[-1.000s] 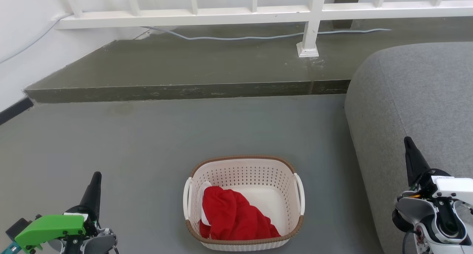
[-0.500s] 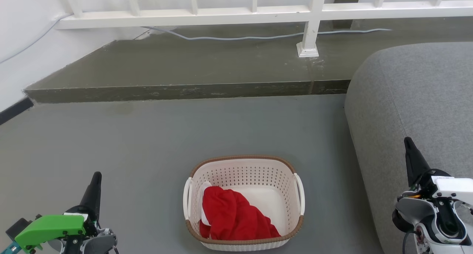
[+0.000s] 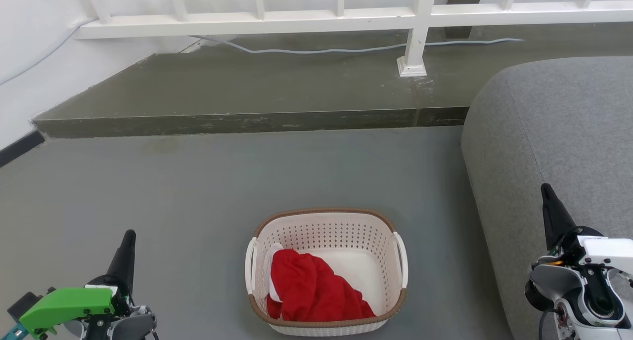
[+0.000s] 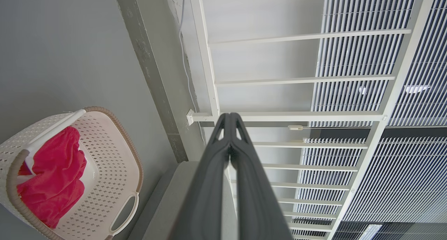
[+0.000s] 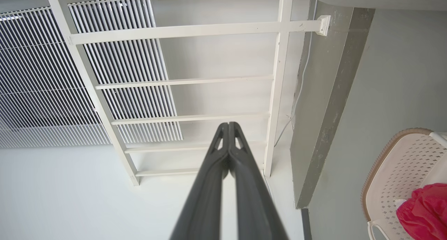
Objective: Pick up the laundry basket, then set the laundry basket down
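Grey floor [image 3: 198, 191] is spreading wide; one rounded grey fabric sofa [image 3: 559, 132] is sitting at right. One cream perforated plastic laundry basket [image 3: 326, 233], brown woven-look rim, is resting on floor, centre-front. One crumpled red cloth [image 3: 311, 290] is lying inside. Both left gripper [image 3: 127, 241] and right gripper [image 3: 548, 196] are pinching closed, empty, flanking basket, well apart.

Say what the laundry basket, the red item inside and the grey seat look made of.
Laundry basket: likely moulded plastic, matte cream, with regular punched holes; its brown rim looks woven, perhaps imitation. Red cloth: soft fabric, creased folds. Grey seat: textile upholstery, fine weave.
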